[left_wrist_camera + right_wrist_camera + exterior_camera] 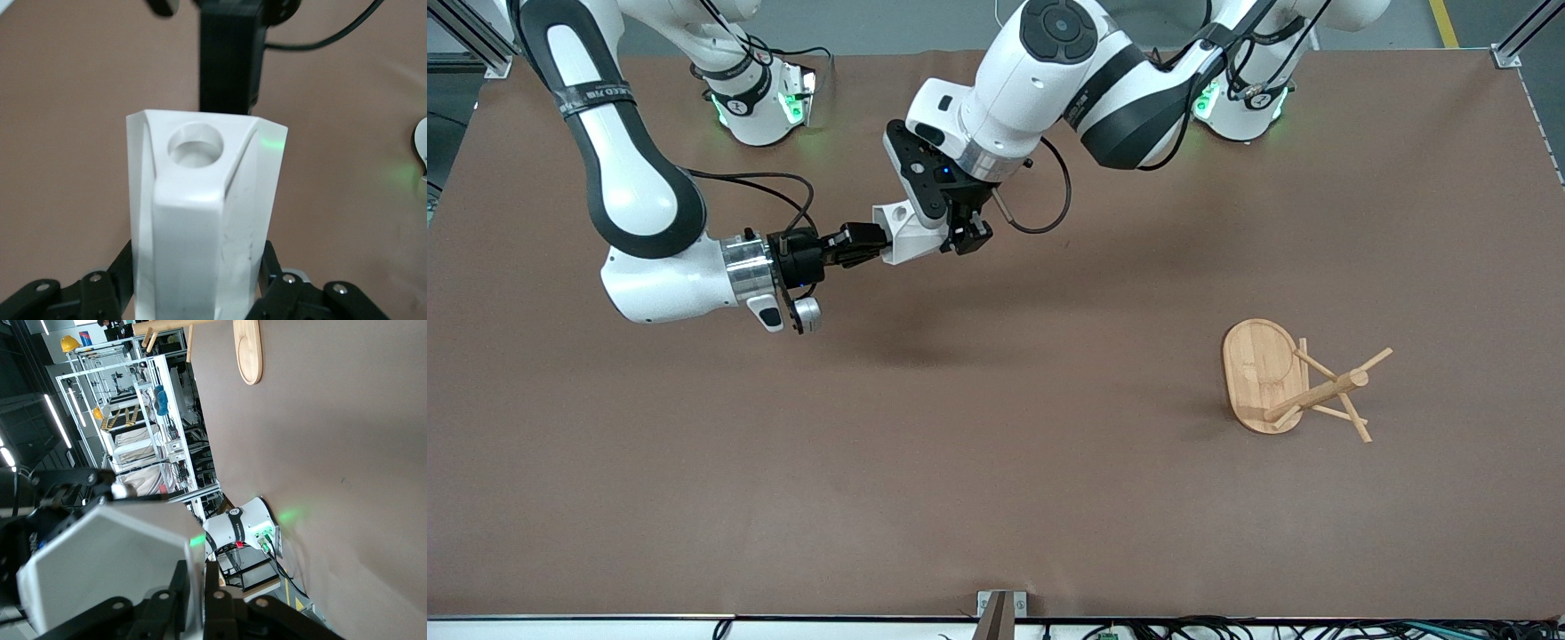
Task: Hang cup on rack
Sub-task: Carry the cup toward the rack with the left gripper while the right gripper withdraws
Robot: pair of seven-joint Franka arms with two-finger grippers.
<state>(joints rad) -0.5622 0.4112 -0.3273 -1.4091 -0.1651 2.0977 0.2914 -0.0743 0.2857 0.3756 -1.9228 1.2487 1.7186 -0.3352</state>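
The white faceted cup (903, 233) hangs in the air between both grippers, over the table's middle toward the robots' bases. My right gripper (867, 244) is shut on the cup's wall at the rim, pinching it between its fingers (198, 587). My left gripper (960, 236) is shut on the cup's body, one finger on each side (197, 280). In the left wrist view the cup (200, 220) shows its blocky handle with the round hole. The cup also shows at the lower left of the right wrist view (107, 560). The bamboo rack (1280, 382) is on the table toward the left arm's end.
The brown table (996, 462) spreads all around under the arms. The rack's oval base (248, 353) shows in the right wrist view, away from the grippers. The left arm's base with a green light (247, 530) is seen there too.
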